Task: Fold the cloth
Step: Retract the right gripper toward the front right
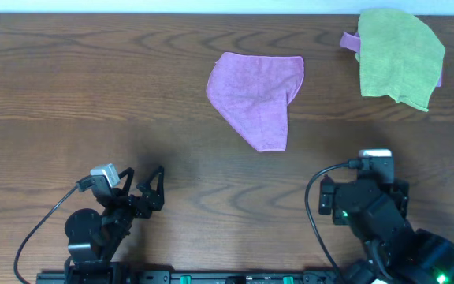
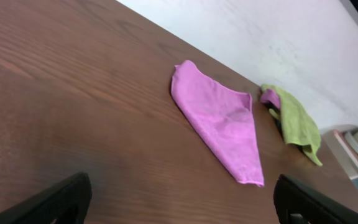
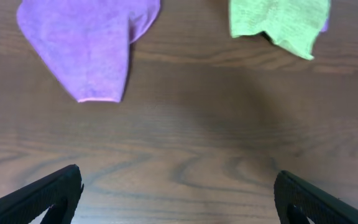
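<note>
With left hand [image 2: 179, 199] and right hand [image 3: 179, 193] both apart and empty, I judge reaching the purple cloth [image 1: 254, 95] comes next.

Wood table [image 1: 93, 95] — purple cloth [image 1: 256, 95], green cloth [image 1: 399, 57] on it.

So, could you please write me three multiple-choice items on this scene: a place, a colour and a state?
1. Where on the table is the green cloth? A) the middle B) near left corner C) far right corner
2. What colour is the middle cloth? A) purple B) blue C) white
3. The left claw and right claw are: A) shut on cloth B) open and empty C) one open, one shut
Answers: 1 C, the overhead view shows it there; 2 A, every view shows purple; 3 B, each wrist view shows its claw spread wide, nothing held.
</note>
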Robot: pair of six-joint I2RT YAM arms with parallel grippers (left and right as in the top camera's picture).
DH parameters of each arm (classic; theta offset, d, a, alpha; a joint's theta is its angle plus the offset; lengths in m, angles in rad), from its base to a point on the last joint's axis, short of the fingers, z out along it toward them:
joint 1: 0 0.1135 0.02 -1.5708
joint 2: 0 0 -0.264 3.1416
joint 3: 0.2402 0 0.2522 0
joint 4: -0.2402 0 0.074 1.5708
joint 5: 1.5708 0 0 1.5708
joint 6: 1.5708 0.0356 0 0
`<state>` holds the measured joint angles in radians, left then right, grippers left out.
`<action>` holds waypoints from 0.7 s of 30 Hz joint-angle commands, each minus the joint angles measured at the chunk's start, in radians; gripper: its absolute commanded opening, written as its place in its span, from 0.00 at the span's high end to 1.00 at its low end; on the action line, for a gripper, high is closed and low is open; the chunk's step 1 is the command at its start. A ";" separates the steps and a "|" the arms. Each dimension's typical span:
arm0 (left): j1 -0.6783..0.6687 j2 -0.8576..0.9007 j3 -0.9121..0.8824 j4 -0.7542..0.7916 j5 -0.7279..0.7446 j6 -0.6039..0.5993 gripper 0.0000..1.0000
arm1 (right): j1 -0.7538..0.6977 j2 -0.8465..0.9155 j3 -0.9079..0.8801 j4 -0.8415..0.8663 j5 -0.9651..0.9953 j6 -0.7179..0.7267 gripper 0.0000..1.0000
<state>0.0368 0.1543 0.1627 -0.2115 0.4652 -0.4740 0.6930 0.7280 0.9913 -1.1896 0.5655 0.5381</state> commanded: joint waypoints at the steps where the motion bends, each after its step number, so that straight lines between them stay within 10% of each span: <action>1: 0.002 -0.006 -0.002 0.008 0.030 -0.006 0.05 | -0.075 -0.017 0.002 0.019 0.026 0.033 0.01; 14: 0.002 -0.006 -0.003 -0.002 -0.069 -0.005 0.05 | -0.682 0.067 -0.076 0.287 -0.315 -0.117 0.01; 21: 0.002 -0.006 -0.003 -0.021 -0.109 -0.005 0.05 | -0.772 0.114 -0.207 0.369 -0.425 -0.079 0.01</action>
<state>0.0368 0.1543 0.1627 -0.2214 0.3801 -0.4751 -0.0681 0.8440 0.8223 -0.8387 0.2073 0.4435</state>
